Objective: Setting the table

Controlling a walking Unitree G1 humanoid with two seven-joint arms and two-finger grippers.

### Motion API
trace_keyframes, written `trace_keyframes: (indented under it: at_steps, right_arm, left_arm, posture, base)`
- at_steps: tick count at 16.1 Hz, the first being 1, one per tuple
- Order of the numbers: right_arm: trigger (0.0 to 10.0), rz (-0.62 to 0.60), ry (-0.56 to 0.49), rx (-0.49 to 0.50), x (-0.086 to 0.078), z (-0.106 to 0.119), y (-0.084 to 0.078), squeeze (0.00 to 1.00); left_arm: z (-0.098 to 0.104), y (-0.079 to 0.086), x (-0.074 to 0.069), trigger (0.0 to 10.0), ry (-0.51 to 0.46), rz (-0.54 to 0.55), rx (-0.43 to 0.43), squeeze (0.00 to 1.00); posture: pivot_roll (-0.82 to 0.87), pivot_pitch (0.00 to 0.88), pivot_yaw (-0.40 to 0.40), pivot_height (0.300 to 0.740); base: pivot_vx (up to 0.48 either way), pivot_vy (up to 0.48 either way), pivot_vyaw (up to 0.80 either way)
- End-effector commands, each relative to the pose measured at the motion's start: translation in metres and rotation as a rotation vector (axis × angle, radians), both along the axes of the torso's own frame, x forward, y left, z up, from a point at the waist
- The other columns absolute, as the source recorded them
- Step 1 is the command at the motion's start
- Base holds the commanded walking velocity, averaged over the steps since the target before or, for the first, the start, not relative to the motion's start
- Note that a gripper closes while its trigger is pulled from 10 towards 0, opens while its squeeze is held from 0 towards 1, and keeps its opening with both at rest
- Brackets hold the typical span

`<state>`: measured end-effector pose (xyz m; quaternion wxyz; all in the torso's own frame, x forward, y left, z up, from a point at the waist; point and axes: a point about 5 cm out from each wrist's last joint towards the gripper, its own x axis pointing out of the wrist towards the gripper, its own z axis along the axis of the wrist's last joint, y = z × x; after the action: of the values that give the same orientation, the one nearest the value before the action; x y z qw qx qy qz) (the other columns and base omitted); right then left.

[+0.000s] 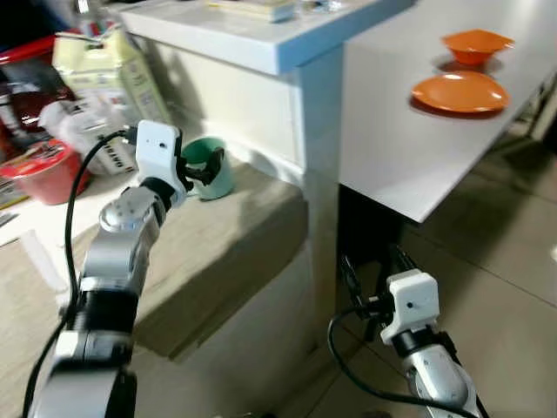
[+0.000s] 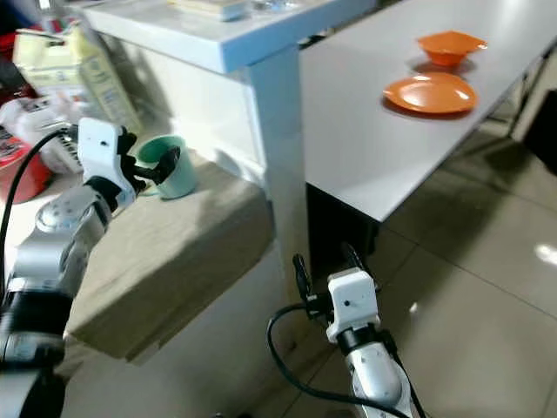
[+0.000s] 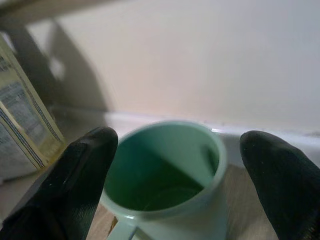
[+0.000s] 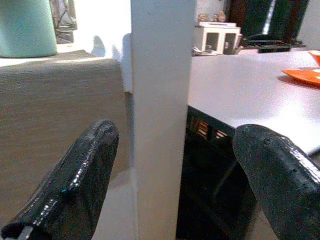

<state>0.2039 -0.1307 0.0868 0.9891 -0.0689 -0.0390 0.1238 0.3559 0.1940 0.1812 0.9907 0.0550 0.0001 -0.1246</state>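
Note:
A mint-green mug [image 1: 213, 169] stands upright on the wooden counter [image 1: 218, 252], close to the white wall of the raised bar. My left gripper [image 1: 197, 165] is open, one black finger on either side of the mug's rim [image 3: 170, 170], and the mug is empty inside. An orange plate [image 1: 459, 91] and an orange bowl [image 1: 475, 43] sit on the white table [image 1: 400, 148] at the right. My right gripper [image 1: 376, 277] hangs low beside the white post [image 4: 162, 120], open and holding nothing.
A yellow carton [image 1: 104, 70], a red bowl [image 1: 43, 170] and other packages crowd the counter's far left. The raised white bar top [image 1: 261, 35] is higher than the mug. Tiled floor [image 1: 487, 279] lies under the table at the right.

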Motion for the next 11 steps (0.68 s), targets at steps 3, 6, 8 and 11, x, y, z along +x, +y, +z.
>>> trace_keyframes:
  at_steps: [3, 6, 8, 11]
  right_arm:
    - [10.0, -0.012, -0.002, 0.001, -0.007, 0.005, 0.003, 0.0]
    - [10.0, -0.011, -0.001, -0.006, -0.008, 0.006, 0.004, 0.0]
    - [10.0, -0.012, 0.002, -0.008, -0.009, 0.007, 0.004, 0.0]
    - [10.0, -0.015, 0.007, -0.011, -0.009, 0.007, 0.006, 0.0]
  left_arm:
    - [-0.008, 0.02, 0.011, 10.0, 0.062, 0.055, 0.027, 0.0]
    - [-0.004, 0.024, 0.016, 10.0, 0.056, 0.064, 0.008, 0.0]
    - [-0.005, 0.023, 0.019, 10.0, 0.071, 0.045, 0.007, 0.0]
    - [0.001, 0.027, 0.022, 10.0, 0.045, 0.064, -0.023, 0.0]
  posture:
    - [-0.32, 0.055, 0.182, 0.74]
    - [-0.32, 0.062, 0.181, 0.74]
    - [-0.32, 0.065, 0.182, 0.74]
    - [-0.32, 0.06, 0.185, 0.74]
  base:
    - [0.0, 0.0, 0.0]
    - [0.0, 0.0, 0.0]
    - [0.0, 0.0, 0.0]
    - [0.0, 0.0, 0.0]
